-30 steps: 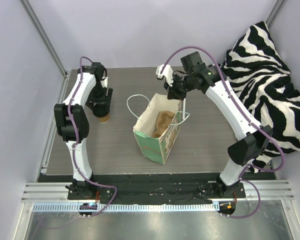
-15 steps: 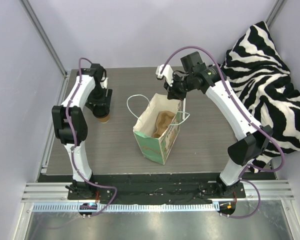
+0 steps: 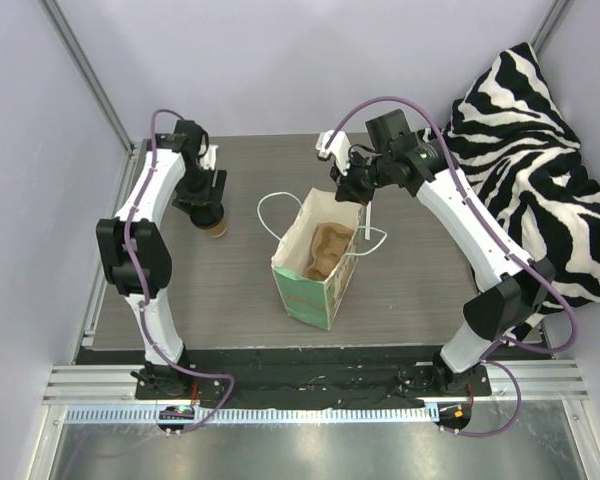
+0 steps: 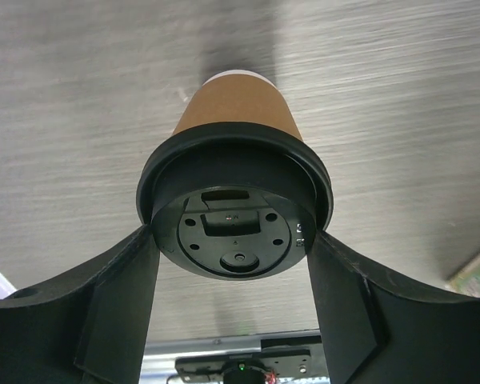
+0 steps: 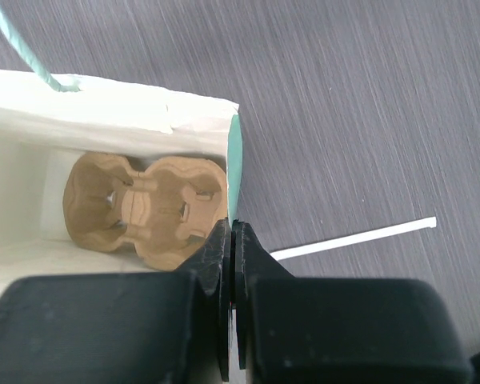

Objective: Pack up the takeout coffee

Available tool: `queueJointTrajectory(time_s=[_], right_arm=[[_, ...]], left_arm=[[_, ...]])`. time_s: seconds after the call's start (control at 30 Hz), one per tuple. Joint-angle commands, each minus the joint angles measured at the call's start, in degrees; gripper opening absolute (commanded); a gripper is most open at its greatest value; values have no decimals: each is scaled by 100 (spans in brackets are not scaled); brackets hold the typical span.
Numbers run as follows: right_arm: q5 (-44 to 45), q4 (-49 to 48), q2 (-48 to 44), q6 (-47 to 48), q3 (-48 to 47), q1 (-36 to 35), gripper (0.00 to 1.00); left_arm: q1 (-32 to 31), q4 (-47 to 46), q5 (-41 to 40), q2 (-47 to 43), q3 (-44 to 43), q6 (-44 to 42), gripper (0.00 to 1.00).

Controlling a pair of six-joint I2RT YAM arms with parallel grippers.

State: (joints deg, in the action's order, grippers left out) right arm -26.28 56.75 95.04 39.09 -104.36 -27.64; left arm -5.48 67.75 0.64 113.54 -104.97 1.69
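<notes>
The takeout coffee (image 3: 216, 227), a tan paper cup with a black lid (image 4: 234, 216), sits between the fingers of my left gripper (image 3: 208, 212), which press on both sides of the lid. The cup hangs tilted under the gripper at the table's left; whether its base touches the table I cannot tell. The mint-green paper bag (image 3: 310, 290) stands open at mid-table with a brown pulp carrier (image 3: 325, 248) at its bottom. My right gripper (image 3: 358, 196) is shut on the bag's far rim (image 5: 234, 136), pinching the paper wall between its fingers (image 5: 216, 248).
White string handles (image 3: 270, 205) loop out from the bag's mouth, and a straight white stick lies on the table by the right gripper. A zebra-print cushion (image 3: 540, 150) fills the right side. Purple walls enclose the dark wood table (image 3: 180, 290).
The left gripper has moved back and slightly right with the cup in it, and the cup now tilts. The right gripper and the bag's top have shifted a little to the right.
</notes>
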Motion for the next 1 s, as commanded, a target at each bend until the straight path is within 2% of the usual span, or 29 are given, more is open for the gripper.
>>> queueJointTrajectory(time_s=[0.0,0.07,0.17,0.2,0.33,0.6,0.97], right_arm=[[0,-664,-601,-446,354,-5,1],[70,-1006,-811,-638,625,-5,1],[211,-1402,-1040,-823,898,-5,1],[290,-1491,-1075,-885,943,4,1],[483,-1623,-1120,-1052,1005,4,1],[888,-1615,-1102,-1527,1014,4,1],[1485,-1615,-1023,-2501,908,4,1]], left_arm=[[12,-113,655,-832,-778,-319,25],[-32,-16,988,-903,-1384,-450,22],[-243,597,1541,-807,-2482,-766,20],[-296,739,1709,-772,-3076,-837,19],[-638,1030,2211,-806,-4039,-951,11],[-1658,231,2704,-1913,-3514,-934,1],[-2782,976,2977,-2178,-3513,-1004,0]])
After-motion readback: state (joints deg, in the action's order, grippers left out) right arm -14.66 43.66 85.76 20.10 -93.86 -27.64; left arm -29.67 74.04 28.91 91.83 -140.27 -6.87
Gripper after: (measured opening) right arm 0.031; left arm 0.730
